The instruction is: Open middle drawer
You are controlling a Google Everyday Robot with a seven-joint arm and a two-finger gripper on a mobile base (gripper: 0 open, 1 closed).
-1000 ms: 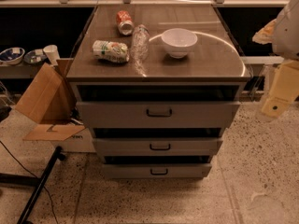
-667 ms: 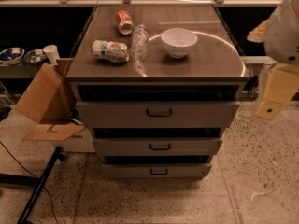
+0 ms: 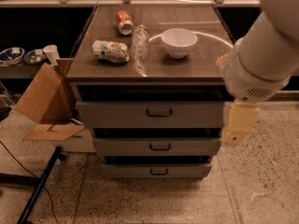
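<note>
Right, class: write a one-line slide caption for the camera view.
Robot hand hangs right of the cabinet, away from the handle of the middle drawer.

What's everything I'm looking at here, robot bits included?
middle drawer: one, grey, second of three fronts
top drawer: one, grey, under the cabinet top
bottom drawer: one, grey, lowest
bowl: one, white, cabinet top, right
bottle: one, clear, lying mid-top
can: one, red, lying at the back
container: one, green-white, lying at left
cardboard box: one, brown, floor, left of cabinet
arm: one, white, right side
gripper: one, pale yellow, hanging by the drawers' right edge
</note>
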